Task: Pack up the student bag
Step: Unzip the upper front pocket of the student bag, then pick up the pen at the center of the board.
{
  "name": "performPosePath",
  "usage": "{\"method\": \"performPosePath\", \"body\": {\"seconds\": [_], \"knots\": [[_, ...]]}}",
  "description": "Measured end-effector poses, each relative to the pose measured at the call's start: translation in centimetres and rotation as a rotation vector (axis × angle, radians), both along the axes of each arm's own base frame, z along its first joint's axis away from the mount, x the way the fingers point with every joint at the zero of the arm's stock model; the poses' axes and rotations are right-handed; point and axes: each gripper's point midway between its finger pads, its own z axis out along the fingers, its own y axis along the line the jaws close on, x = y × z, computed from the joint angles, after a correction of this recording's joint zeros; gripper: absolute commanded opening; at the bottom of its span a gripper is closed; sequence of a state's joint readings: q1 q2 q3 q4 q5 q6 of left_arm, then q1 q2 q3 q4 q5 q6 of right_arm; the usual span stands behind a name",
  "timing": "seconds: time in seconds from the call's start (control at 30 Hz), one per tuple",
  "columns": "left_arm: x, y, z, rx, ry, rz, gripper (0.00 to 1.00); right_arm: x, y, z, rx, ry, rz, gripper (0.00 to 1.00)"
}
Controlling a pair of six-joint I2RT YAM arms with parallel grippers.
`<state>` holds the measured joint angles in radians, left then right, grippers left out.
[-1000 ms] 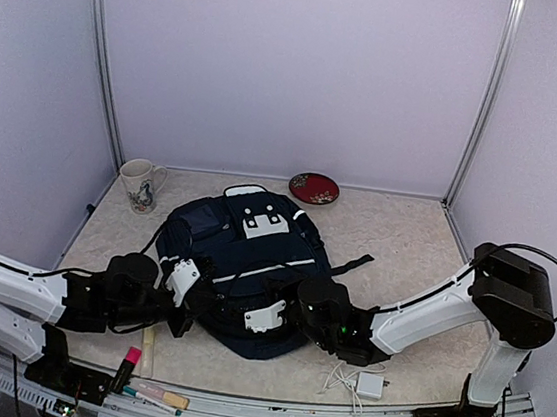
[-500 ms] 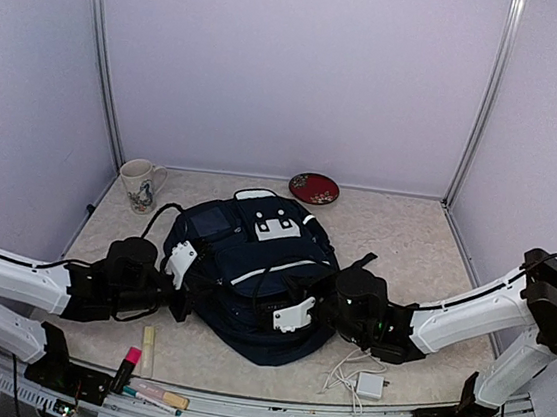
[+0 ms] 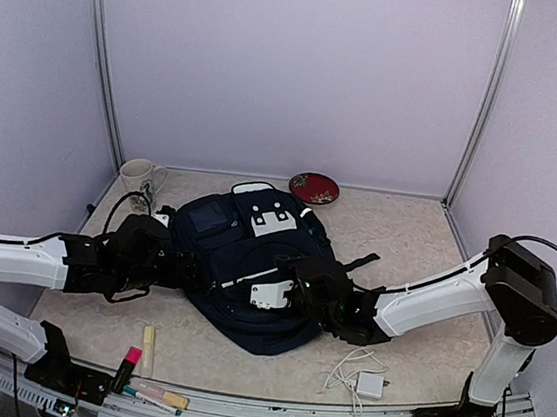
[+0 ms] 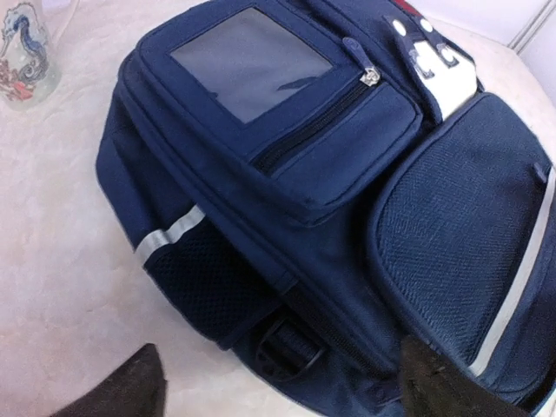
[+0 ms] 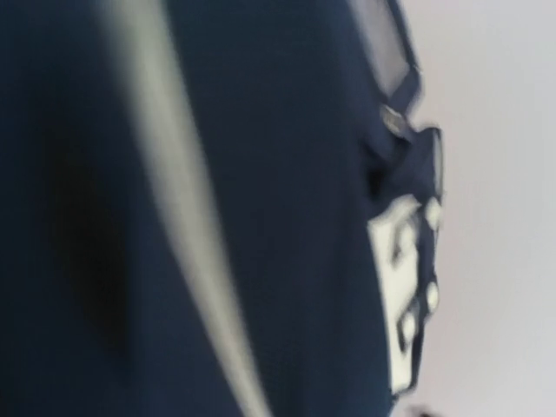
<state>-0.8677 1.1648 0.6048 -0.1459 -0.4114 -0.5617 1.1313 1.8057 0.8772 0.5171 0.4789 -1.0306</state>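
The student bag (image 3: 243,255), a big dark navy backpack with a white top patch and a thin pale stripe, lies flat mid-table. My left gripper (image 3: 179,266) is at its left side. In the left wrist view the bag (image 4: 330,174) fills the frame and that gripper (image 4: 282,387) is open, its dark fingertips (image 4: 130,387) wide apart on either side of the bag's lower corner and strap buckle. My right gripper (image 3: 285,282) rests over the bag's front. The right wrist view is a blur of navy fabric (image 5: 287,208) and stripe, with no fingers showing.
A white patterned mug (image 3: 139,181) stands at the back left, also in the left wrist view (image 4: 26,48). A red dish (image 3: 314,187) lies behind the bag. A white charger with cable (image 3: 367,383) sits front right. Highlighters and pens (image 3: 141,359) lie at the front left edge.
The left gripper has moved left and back and the bag has shifted slightly back and turned. The left gripper's fingers have spread apart; the right arm pulled back left over the bag.
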Motion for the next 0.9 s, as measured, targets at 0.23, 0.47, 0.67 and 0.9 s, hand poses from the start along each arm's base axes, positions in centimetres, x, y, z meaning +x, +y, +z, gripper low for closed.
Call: {"method": "performPosePath", "body": {"seconds": [0.23, 0.47, 0.67, 0.9], "knots": [[-4.9, 2.4, -2.7, 0.018, 0.185, 0.139, 0.99, -0.9, -0.8, 4.5, 0.226, 0.118, -0.079, 1.00], [-8.7, 4.4, -7.5, 0.136, 0.365, 0.216, 0.94, -2.9, -1.8, 9.5, 0.505, 0.274, -0.071, 1.00], [-10.8, 6.2, -10.5, 0.207, 0.458, 0.265, 0.69, -4.2, -2.2, 10.4, 0.609, 0.358, -0.041, 1.00], [-11.1, 6.8, -10.3, 0.139, 0.459, 0.287, 0.70, -4.9, -3.1, 7.3, 0.581, 0.422, -0.062, 1.00]]}}
